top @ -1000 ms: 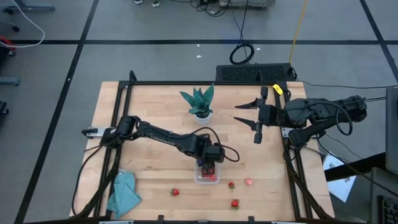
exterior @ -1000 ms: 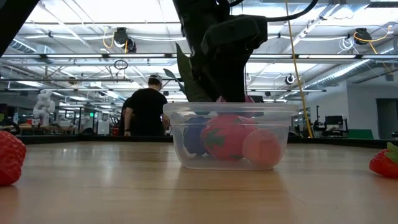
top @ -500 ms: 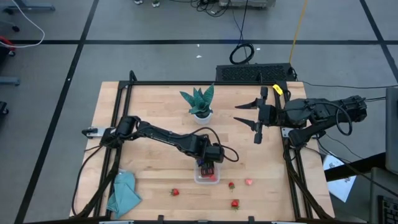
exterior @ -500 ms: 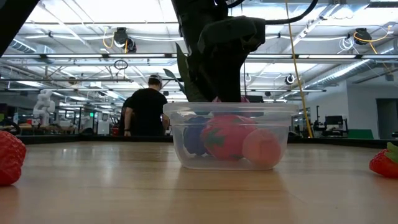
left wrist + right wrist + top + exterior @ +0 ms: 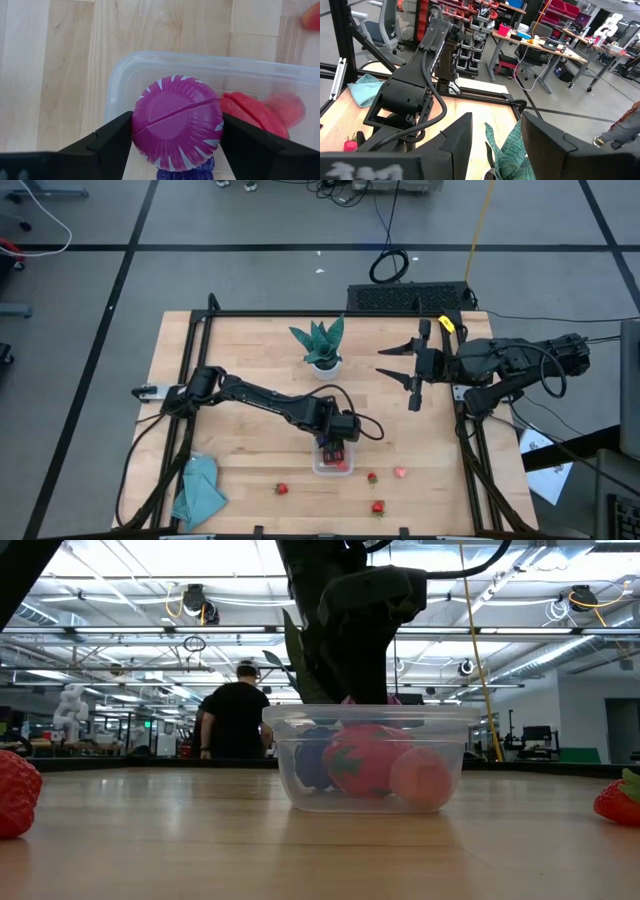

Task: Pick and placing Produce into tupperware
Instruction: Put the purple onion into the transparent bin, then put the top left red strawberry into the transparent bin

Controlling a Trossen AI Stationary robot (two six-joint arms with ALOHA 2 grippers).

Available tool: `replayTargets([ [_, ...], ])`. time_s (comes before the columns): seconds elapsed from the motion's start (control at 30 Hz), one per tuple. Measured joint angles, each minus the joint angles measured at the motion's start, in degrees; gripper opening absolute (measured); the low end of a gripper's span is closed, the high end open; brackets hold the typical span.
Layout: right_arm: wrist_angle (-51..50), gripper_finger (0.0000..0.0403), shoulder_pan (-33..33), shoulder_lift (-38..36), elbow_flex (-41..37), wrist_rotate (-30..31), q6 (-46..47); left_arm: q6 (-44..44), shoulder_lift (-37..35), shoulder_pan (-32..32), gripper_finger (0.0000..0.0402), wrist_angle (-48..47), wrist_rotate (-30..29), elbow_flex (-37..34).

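Counts: 1 clear tupperware (image 5: 332, 462) w/ 4 produce pcs at it, namely 1 magenta (image 5: 177, 129), 1 dark purple (image 5: 185, 174), 1 red (image 5: 360, 762), 1 pale pink (image 5: 420, 778). On table: 3 strawberries (image 5: 281, 489) (image 5: 372, 478) (image 5: 378, 507) + 1 pinkish pc (image 5: 400, 473). 1 potted plant (image 5: 321, 345), 1 teal cloth (image 5: 198, 489), 2 arms.

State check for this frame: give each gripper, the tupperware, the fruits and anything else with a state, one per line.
Left gripper: part open around the magenta fruit, over the tupperware.
Right gripper: open, empty, raised beside the plant.
Tupperware: upright, lidless, partly filled.
Purple fruit: inside the tupperware.
Pale pink fruit: inside the tupperware.
Loose strawberries: lying on the table.
Plant: upright.
Cloth: crumpled.
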Motion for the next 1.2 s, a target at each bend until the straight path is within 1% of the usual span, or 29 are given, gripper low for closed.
replayTargets([
  [0.3, 0.0, 0.0160, 0.0, 0.0, 0.0, 0.0, 0.0, 0.0, 0.0, 0.0, 0.0310, 0.4, 0.0, 0.0],
  [0.5, 0.0, 0.0160, 0.0, 0.0, 0.0, 0.0, 0.0, 0.3, -0.2, 0.0, 0.0317, 0.1, 0.0, 0.0],
  [0.6, 0.0, 0.0160, 0.0, 0.0, 0.0, 0.0, 0.2, 1.3, -1.0, 0.0, 0.0317, -2.1, 0.0, 0.3],
  [0.7, 0.0, 0.0160, 0.0, 0.0, 0.0, 0.0, 0.5, 0.8, -2.1, 0.0, 0.0317, -8.2, -0.2, 1.5],
  [0.83, -0.2, 0.0160, 0.0, 0.0, 0.0, 0.0, 0.7, -4.1, -4.3, -1.0, 0.0317, -18.9, 0.0, 1.8],
  [0.97, -0.8, 0.0160, 0.0, 0.0, 0.0, 0.0, 0.8, -10.2, -5.0, -5.0, 0.0317, -27.2, 0.1, 1.8],
  [1.1, -1.1, 0.0160, 0.0, 0.0, 0.0, -0.1, 1.0, -15.2, -5.1, -10.0, 0.0317, -28.7, 0.2, 1.8],
  [1.2, -1.0, 0.0160, 0.0, 0.0, 0.0, -0.1, 1.0, -19.8, -5.1, -12.8, 0.0317, -27.8, 2.6, 1.8],
])
